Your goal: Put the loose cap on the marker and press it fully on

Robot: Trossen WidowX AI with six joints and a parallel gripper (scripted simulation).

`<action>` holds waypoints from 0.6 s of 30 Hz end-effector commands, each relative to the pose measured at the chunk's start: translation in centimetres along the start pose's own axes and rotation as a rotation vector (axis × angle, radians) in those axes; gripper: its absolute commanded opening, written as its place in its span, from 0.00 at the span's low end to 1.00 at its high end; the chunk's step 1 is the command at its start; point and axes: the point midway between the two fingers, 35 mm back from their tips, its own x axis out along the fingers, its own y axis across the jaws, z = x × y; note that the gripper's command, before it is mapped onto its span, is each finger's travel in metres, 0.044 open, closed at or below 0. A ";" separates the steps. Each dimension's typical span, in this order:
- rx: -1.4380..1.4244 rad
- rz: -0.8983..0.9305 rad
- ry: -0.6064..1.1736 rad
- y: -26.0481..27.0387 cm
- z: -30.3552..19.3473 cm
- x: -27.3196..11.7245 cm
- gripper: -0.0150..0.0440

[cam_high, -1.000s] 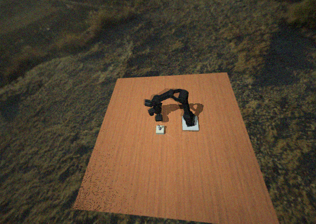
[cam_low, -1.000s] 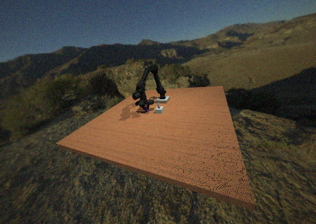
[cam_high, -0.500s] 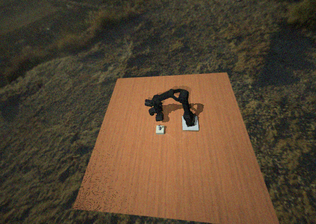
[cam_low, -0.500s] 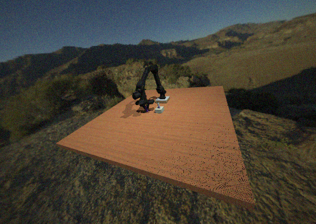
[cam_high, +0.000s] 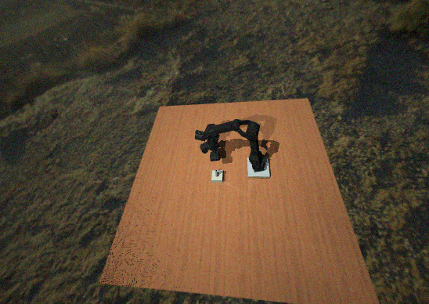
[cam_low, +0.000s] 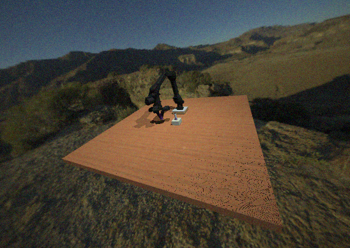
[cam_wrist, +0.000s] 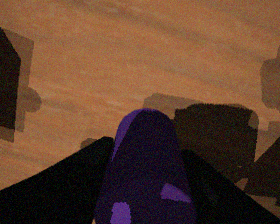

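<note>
The purple cap [cam_low: 161, 117] [cam_wrist: 147, 167] is held upright between the two black fingers, its rounded end showing in the wrist view. My gripper [cam_low: 160, 116] [cam_wrist: 145, 152] is shut on it and holds it a little above the table. In the top view the arm hides the cap and fingertips. The marker [cam_high: 217, 173] [cam_low: 175, 116] stands upright in the pale holder block [cam_high: 217, 181] [cam_low: 176, 122]. In the exterior view the block is to the right of the gripper, with a gap between cap and marker.
The arm's white base plate [cam_high: 259, 174] [cam_low: 180, 111] stands beyond the holder block, to its right in the top view. The brown wooden table [cam_high: 243, 232] [cam_low: 179, 151] carries everything. Dark arm shadows lie on the table around the gripper, and a dark shape [cam_wrist: 3, 82] shows at the wrist view's left edge.
</note>
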 end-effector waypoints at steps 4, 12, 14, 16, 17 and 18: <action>-0.003 -0.001 -0.009 0.2 0.2 -1.3 0.25; -0.003 0.001 -0.010 2.7 0.9 -2.5 0.25; -0.003 0.002 -0.010 3.3 1.0 -2.8 0.25; -0.003 0.002 -0.010 3.9 1.1 -3.1 0.25; -0.003 0.003 -0.010 4.3 1.2 -3.3 0.25; -0.003 0.003 -0.010 4.6 1.2 -3.4 0.25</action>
